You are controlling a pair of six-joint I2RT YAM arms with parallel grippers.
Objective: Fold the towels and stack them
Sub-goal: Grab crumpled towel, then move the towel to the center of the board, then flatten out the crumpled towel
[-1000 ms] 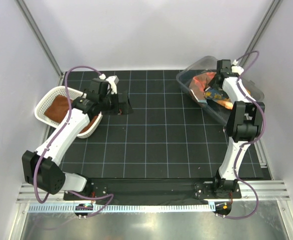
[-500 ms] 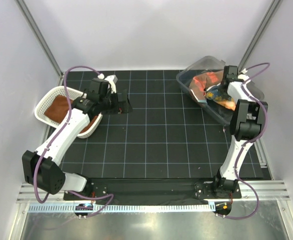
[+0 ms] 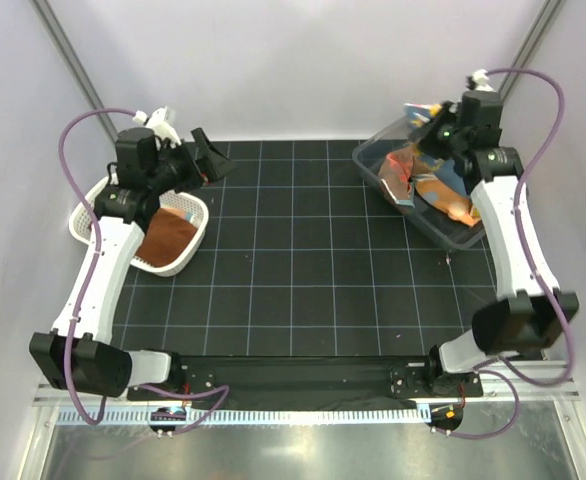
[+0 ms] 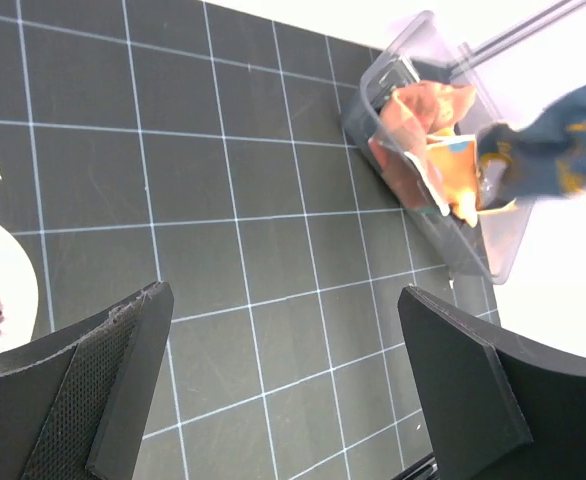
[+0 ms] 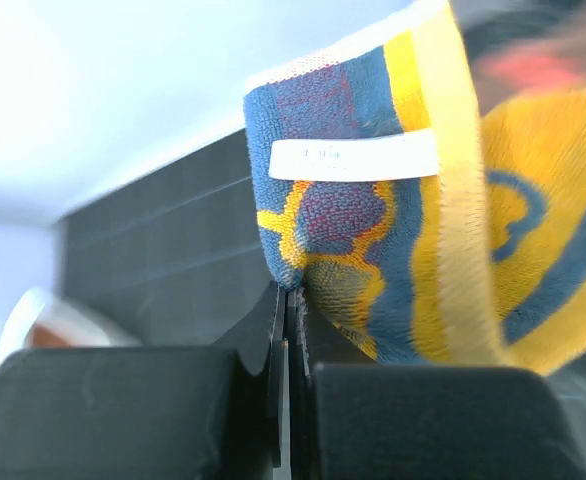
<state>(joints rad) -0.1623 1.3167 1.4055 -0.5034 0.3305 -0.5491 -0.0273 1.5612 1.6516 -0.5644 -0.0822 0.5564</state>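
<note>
Desk (image 3: 303, 285) lies open through its middle. Basket (image 3: 81, 222) blocks the left edge, bin (image 3: 371, 168) of towels (image 3: 423, 182) the far right corner; left arm (image 3: 99, 268) and right arm (image 3: 505, 218) hang over them.

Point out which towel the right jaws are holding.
The blue-and-yellow towel, pinched at its edge and held above the bin; the orange ones lie in the bin, the brown one in the basket.
</note>
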